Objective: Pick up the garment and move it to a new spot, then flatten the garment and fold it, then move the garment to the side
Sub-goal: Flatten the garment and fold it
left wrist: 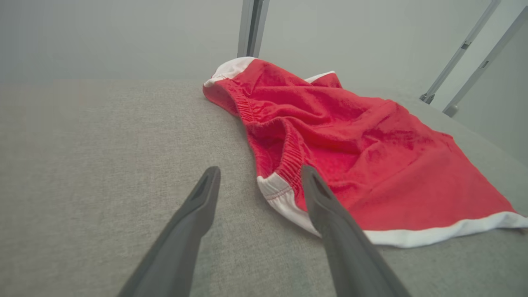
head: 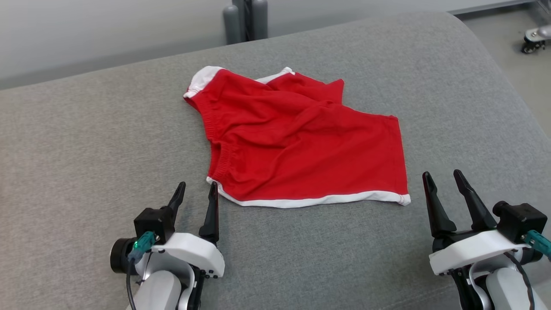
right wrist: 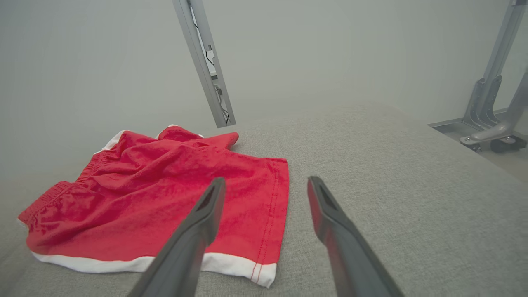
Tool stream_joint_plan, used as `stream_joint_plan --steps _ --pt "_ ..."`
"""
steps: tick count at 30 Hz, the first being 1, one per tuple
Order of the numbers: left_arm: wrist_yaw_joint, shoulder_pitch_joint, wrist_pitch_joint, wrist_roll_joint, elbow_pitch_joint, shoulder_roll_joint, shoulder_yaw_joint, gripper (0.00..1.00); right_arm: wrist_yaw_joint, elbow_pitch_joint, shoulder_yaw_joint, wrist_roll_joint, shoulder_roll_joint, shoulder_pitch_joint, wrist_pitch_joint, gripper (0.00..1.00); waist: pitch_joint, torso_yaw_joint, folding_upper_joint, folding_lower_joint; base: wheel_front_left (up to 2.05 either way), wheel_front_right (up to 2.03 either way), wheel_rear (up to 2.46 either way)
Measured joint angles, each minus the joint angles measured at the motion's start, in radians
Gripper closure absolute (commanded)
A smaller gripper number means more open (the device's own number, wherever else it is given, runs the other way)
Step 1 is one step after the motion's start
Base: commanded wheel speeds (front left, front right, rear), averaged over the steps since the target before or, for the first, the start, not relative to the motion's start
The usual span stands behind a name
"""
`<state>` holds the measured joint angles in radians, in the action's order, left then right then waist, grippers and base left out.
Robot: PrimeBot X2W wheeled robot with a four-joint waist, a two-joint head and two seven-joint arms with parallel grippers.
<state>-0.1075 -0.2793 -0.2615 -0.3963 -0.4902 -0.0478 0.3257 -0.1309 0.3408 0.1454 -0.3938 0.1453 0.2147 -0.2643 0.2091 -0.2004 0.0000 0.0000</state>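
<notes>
Ahead of both pincers: garment (head: 301, 142), red shorts w/ white trim, lies rumpled on grey fabric surface (head: 86, 146).
L pincer (head: 198, 186): jaws wide apart, holding nothing; shorts' near waistband corner just beside it, contact can't be told.
R pincer (head: 441, 173): jaws wide apart, empty; hem corner near, off to its L side, apart.
Done: nothing evident; no grasp yet.
Left: prob. all of it, i.e. pick up, shift, flatten, fold, set aside. Cloth creased, part folded over.

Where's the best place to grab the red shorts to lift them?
The two near corners of the white-trimmed edge, from the robot's side, left gripper and right gripper taking one each. That edge lies flat and straight; the shorts bunch up behind it.
</notes>
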Motion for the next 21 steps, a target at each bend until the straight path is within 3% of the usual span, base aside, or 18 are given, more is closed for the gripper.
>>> stream_joint_plan --steps 20,21 --pt "-0.008 -0.136 -0.003 -0.151 -0.238 0.000 0.037 0.00 0.000 -0.017 0.002 0.024 -0.010 0.005 0.000 0.00 0.051 -0.051 0.0000 0.0000 0.00 0.00 0.00" --pt "-0.007 -0.143 -0.003 -0.158 -0.245 0.000 0.042 0.09 0.000 -0.019 0.003 0.025 -0.011 0.007 0.000 0.00 0.053 -0.051 0.0000 0.0000 0.00 0.00 0.00"
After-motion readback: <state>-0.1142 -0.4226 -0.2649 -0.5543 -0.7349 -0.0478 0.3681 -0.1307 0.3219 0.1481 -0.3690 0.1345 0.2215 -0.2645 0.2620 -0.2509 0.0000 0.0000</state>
